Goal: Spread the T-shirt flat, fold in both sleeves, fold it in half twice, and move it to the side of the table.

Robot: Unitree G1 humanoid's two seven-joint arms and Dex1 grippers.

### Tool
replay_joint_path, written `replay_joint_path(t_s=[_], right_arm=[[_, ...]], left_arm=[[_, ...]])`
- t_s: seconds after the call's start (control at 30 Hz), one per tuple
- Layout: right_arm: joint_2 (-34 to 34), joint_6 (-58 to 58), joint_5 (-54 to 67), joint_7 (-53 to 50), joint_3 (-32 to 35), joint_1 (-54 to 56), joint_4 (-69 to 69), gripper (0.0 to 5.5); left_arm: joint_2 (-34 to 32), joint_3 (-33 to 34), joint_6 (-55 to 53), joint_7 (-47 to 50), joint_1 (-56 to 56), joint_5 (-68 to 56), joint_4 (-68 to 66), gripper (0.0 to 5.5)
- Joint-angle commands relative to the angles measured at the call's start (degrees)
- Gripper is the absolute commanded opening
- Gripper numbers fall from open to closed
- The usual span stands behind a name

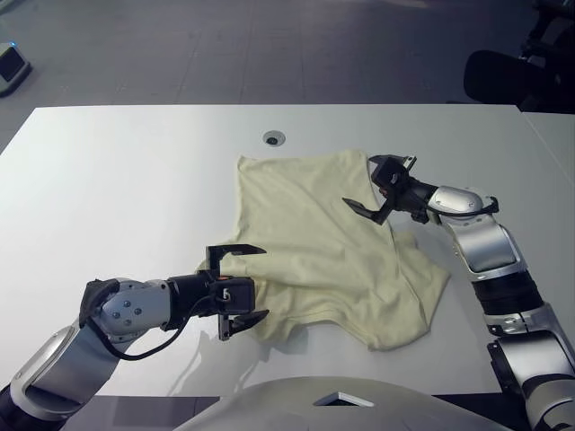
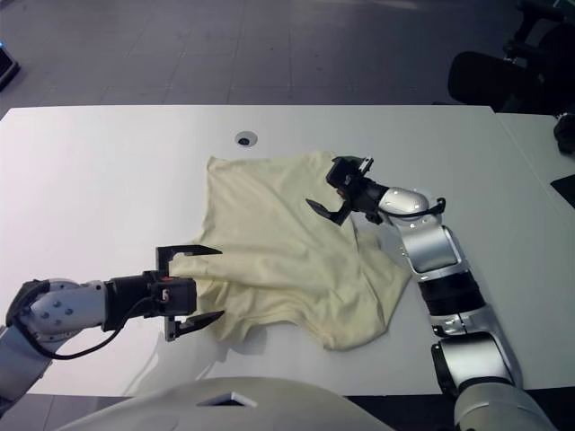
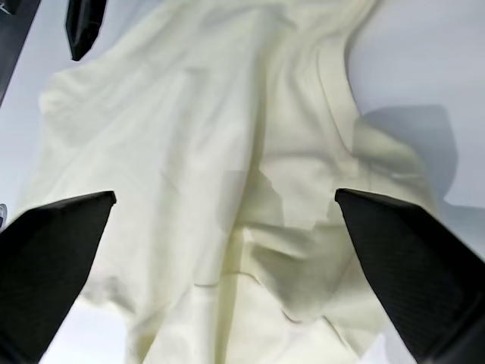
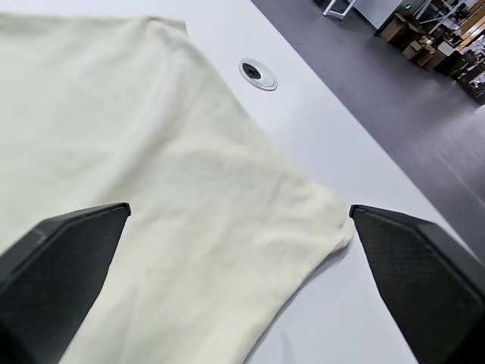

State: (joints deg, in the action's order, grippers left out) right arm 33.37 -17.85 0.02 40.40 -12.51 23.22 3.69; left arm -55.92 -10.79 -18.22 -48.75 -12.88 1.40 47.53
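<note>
Left pincer [image 1: 264, 281] stands wide open at the near left edge of the T-shirt [image 1: 314, 251], one finger on each side of a bunched fold of cloth; from the head views I cannot tell whether the fingertips touch the fabric. In the left wrist view the two dark fingers [image 3: 53, 258] frame rumpled cloth with a clear gap between them.

Right pincer [image 1: 359, 180] is also spread wide, and it sits over the far right corner of the shirt. Its wrist view shows that corner lying flat on the white table [image 1: 117, 180] between the open fingers [image 4: 424, 273].

The pale yellow T-shirt lies on the table right of centre. Its far part is fairly smooth, with a straight far edge. Its near part is wrinkled and folded over itself, most of all toward the near left. A round cable hole [image 1: 274, 137] is set in the table just beyond the shirt's far left corner, apart from the cloth.
</note>
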Motion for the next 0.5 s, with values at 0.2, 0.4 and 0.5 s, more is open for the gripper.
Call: replay_joint_path(t_s=[0.2, 0.4, 0.5], right_arm=[[-1.9, 8.9, -4.1, 0.4, -2.4, 1.6, 13.0, 5.4], [-2.9, 11.5, -5.6, -1.0, -1.5, 2.0, 17.6, 5.4], [-3.5, 12.4, -6.2, -1.4, -1.7, 2.1, 19.5, 5.4]], left_arm=[[-3.3, -2.8, 6.2, -2.6, -1.7, 7.0, -4.5, 5.38], [-4.1, -3.9, 9.7, -3.3, -2.9, 11.6, -6.2, 5.38], [-4.5, -3.9, 10.8, -3.8, -3.5, 13.3, -6.8, 5.38]])
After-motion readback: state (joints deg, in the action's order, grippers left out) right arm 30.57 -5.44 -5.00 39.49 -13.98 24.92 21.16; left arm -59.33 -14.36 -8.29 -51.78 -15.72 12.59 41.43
